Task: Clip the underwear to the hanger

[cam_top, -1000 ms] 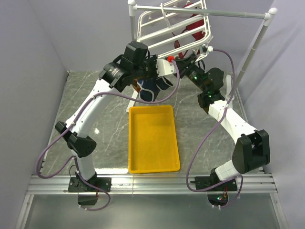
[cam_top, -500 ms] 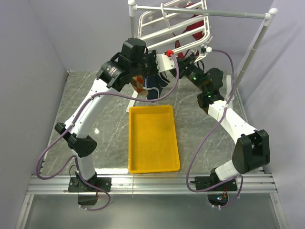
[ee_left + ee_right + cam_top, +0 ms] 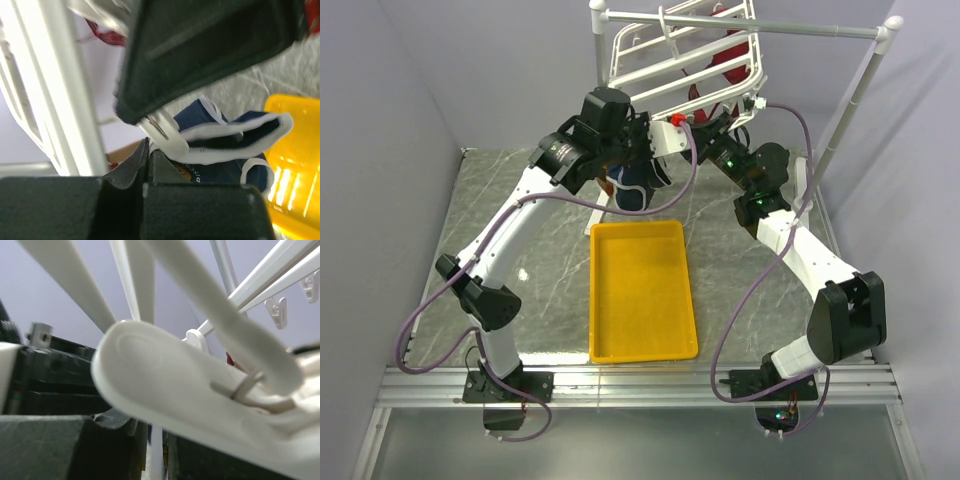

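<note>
Left hand [image 3: 148,151] gripping soft navy underwear [image 3: 227,152].

Left arm [image 3: 520,215]: white shell links, with black housings at the shoulder, elbow and wrist joints.
Right arm [image 3: 798,248]: the same white links and black joints, with a small green light on the wrist housing.
Cables: 1 grey-mauve cable per arm, looping loosely from base to wrist.
Bases [image 3: 505,385]: 2 black mounting plates.
Left tool [image 3: 147,146]: matt black fingers with angular tips, and a red dot on its white body.
Right tool [image 3: 155,440]: blocky black fingers, with a small silver bracket on the housing beside them.
</note>
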Motion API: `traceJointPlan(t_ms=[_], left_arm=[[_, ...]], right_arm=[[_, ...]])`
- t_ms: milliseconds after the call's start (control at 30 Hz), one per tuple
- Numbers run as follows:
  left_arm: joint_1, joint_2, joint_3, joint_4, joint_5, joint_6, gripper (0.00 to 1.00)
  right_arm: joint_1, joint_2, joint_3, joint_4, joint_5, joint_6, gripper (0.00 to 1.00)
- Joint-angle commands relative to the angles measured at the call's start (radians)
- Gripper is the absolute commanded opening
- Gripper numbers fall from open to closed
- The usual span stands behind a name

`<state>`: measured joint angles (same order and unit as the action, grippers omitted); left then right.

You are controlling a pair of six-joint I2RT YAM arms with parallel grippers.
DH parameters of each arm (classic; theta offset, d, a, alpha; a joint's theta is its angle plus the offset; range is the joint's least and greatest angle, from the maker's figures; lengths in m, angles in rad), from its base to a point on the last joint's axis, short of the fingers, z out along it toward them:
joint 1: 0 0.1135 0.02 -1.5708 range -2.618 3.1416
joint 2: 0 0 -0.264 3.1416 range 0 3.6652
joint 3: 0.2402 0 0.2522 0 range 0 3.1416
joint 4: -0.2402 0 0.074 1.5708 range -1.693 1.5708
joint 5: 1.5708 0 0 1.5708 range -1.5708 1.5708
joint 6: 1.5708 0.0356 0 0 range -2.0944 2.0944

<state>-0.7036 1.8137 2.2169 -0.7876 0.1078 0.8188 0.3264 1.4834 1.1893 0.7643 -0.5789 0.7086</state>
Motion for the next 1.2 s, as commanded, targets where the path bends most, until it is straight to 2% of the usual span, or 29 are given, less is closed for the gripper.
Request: traceJointPlan(t_ms=[0, 267, 667, 900, 1167], left_arm=[[-0.011, -0.002, 0.013, -0.036, -0.008, 0.017, 0.00], [-0.013, 0.093, 0.197, -0.122, -0.023, -0.053, 0.00], [-0.033, 0.081, 0.179, -0.117, 0.000, -0.116, 0.00], [-0.034, 0.091, 0.150, -0.099, -0.025, -0.150, 0.00], [-0.036, 0.114, 0.158, -0.065, -0.039, -0.300, 0.00]], right_arm=[[-0.006, 0.009, 0.029, 0.043, -0.067, -0.009, 0.00], [-0.003, 0.006, 0.015, 0.040, -0.095, -0.106, 0.00], [0.023, 0.003, 0.021, -0.025, -0.018, -0.254, 0.00], [0.028, 0.008, 0.023, -0.010, -0.032, -0.235, 0.00], [0.030, 0.006, 0.023, -0.028, -0.016, -0.256, 0.00]])
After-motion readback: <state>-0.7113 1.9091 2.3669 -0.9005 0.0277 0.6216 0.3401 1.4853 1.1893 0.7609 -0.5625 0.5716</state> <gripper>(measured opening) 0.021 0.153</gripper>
